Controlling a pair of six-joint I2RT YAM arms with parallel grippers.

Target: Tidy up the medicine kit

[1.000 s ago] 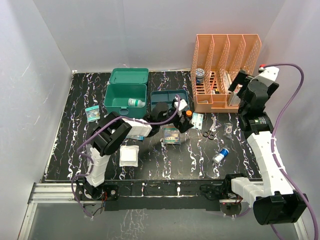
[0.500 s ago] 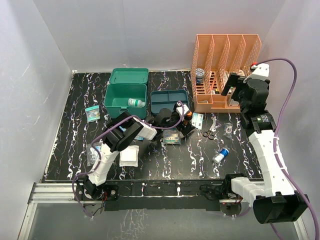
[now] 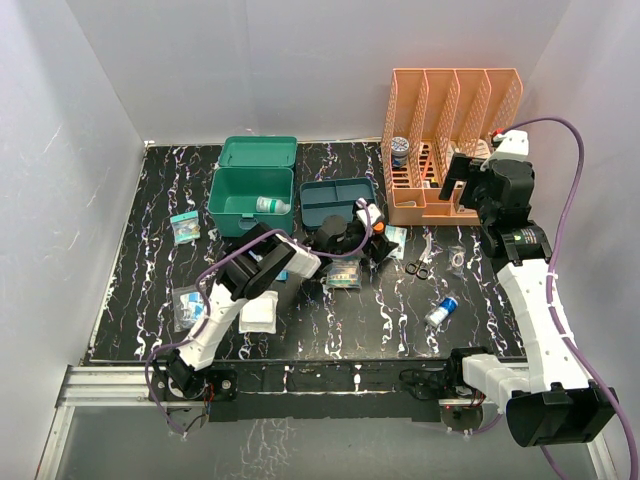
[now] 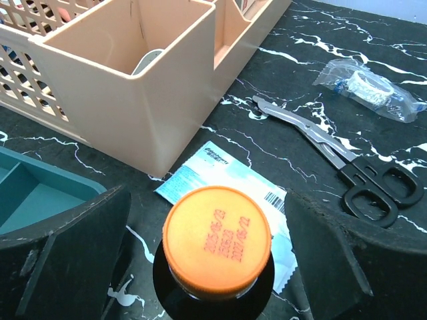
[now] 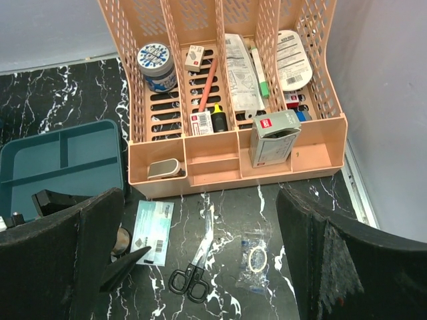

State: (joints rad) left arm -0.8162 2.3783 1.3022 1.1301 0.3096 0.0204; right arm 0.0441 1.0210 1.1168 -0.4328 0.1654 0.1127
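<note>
A black, white-veined marbled table [image 3: 400,300] is seen, with the tall orange slotted plastic rack [image 3: 420,212] at its far right. The medicine kit [image 3: 235,218], a teal-green rounded plastic box, stands at the far left-centre with its lid thrown back. A small white bottle [image 3: 268,204] lies inside it. A shallow blue-teal divided tray [image 3: 330,195] is set between kit and rack.

The right gripper [image 5: 203,260] is held high before the rack, its fingers spread wide with nothing between them. The left gripper [image 4: 210,253] is lowered just in front of the tray, its fingers also wide apart. Between them an upright dark bottle with a round orange cap [image 4: 217,240] is straddled, with no contact visible on either side.

The step in hand is judged to be the picking of this bottle for the kit. The fingers would best be lowered below the cap onto the dark body, centred, and only then closed. A straight lift is advised, so that the printed white paper sachet [image 4: 220,170] is not dragged. Whether the bottle stands on that sachet cannot be told. The path to the kit should be carried above the tray wall. The black-handled scissors [image 4: 347,160] lie well clear to the right.
</note>
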